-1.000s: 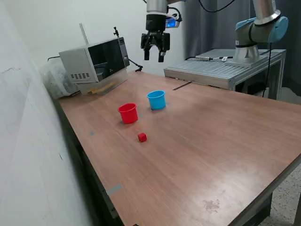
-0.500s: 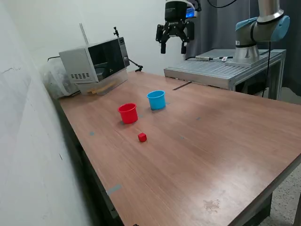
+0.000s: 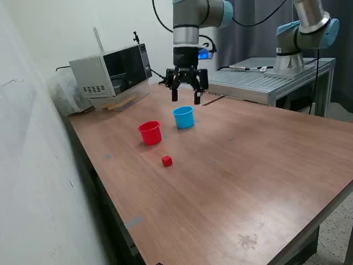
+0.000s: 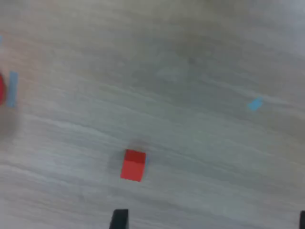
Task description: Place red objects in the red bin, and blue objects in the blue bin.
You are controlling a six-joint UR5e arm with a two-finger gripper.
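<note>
Pincer (image 3: 186, 100) hung in the upper centre of the exterior frame, jaws spread apart, empty, above the blue bin (image 3: 183, 117). Red bin (image 3: 150, 133) stood upright just to its lower left. One red cube (image 3: 166, 160) lay on the worktop (image 3: 248, 165) below both bins, apart from them; wrist view showed it (image 4: 132, 165) blurred.

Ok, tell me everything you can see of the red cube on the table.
The red cube is one small, solid-looking block, uniformly red with no markings visible. It sits flat on the brown wood-grain table, nearer the camera than the red cup in the exterior view and apart from it. Nothing touches it except the table. The wrist view shows it too, slightly blurred. The open end effector hangs well away.
</note>
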